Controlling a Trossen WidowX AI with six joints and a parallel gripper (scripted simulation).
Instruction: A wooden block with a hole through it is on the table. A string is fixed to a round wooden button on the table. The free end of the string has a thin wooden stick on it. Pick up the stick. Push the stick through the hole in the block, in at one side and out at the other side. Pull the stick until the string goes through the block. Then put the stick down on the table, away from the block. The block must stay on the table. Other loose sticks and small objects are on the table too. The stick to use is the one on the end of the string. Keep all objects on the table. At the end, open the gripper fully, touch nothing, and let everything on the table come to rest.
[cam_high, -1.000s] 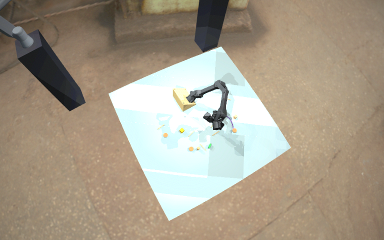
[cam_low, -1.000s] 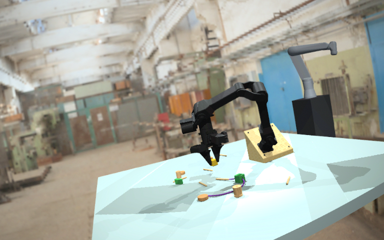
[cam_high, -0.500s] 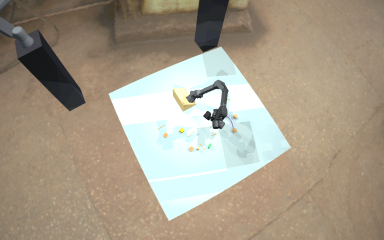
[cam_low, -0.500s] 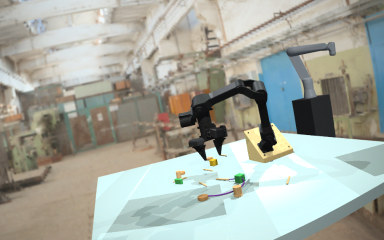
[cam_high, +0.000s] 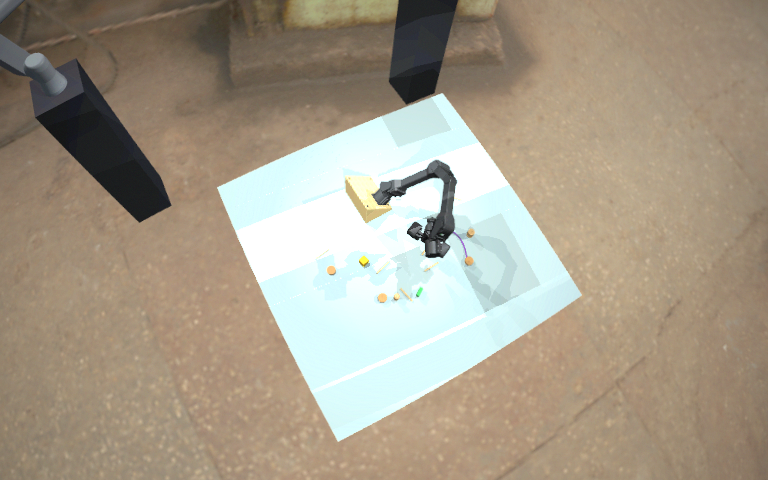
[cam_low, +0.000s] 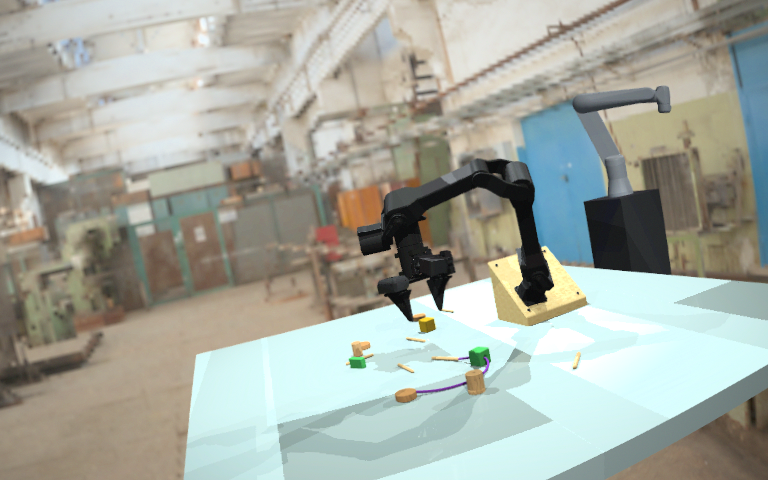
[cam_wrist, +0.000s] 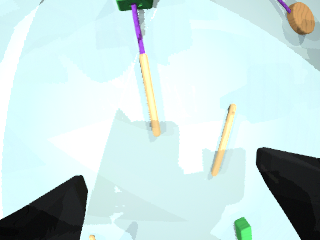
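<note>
The green block (cam_low: 479, 356) (cam_wrist: 135, 4) stands on the table. The purple string (cam_high: 463, 244) (cam_low: 441, 389) (cam_wrist: 138, 30) runs from the flat round wooden button (cam_high: 468, 260) (cam_low: 406, 395) (cam_wrist: 301, 18), past a wooden cylinder, to one side of the block. It shows again at the block's other side, with the stick (cam_low: 445, 358) (cam_wrist: 150, 95) on its end. The stick lies flat on the table, apart from the block. My gripper (cam_low: 426, 314) (cam_wrist: 173, 172) is wide open and empty, above the table, with its fingertips clear of the stick. The inside of the hole is hidden.
A loose stick (cam_high: 431, 266) (cam_low: 406, 367) (cam_wrist: 223, 140) lies beside the string's stick. The wooden cylinder (cam_high: 470, 232) (cam_low: 475, 382) stands near the block. A yellow cube (cam_high: 364, 260) (cam_low: 427, 324), a small green piece (cam_high: 419, 292) (cam_low: 357, 362) (cam_wrist: 243, 229) and several wooden pieces lie around. My arm's base sits on a tan wedge (cam_high: 362, 199).
</note>
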